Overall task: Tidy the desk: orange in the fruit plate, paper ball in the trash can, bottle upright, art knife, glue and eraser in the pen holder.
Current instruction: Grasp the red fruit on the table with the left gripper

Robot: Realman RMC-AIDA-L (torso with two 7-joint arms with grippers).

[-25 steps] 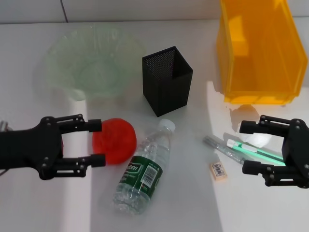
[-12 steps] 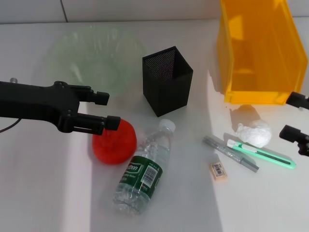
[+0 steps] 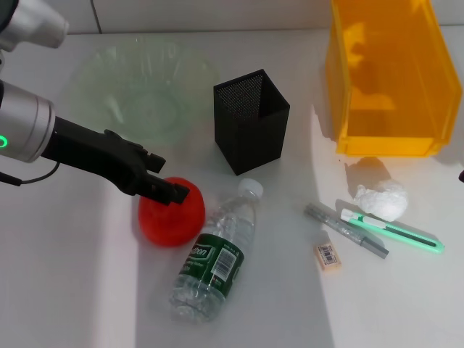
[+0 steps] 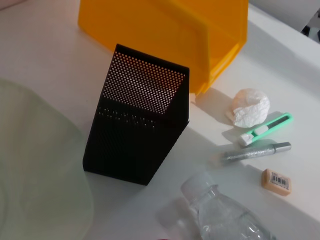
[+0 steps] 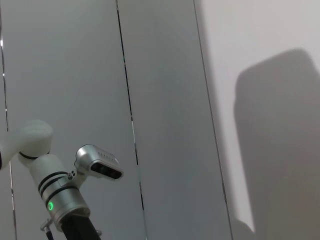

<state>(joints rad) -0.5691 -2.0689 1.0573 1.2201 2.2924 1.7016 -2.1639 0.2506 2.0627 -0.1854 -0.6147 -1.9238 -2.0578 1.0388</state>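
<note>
I see my left gripper (image 3: 174,191) over the round orange fruit (image 3: 171,212), fingers' spread unclear; clear plastic bottle (image 3: 214,253) lies at its 4 o'clock, green label unreadable.

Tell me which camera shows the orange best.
The head view: the orange lies in full sight on the table beside the bottle, with the left gripper over its top edge. The left wrist view catches at most a sliver at its border; the right wrist view shows none.

White desk (image 3: 72,290) carries fruit plate (image 3: 138,87), pen holder (image 3: 250,119), orange (image 3: 170,217), bottle (image 3: 214,254), eraser (image 3: 328,257).
</note>
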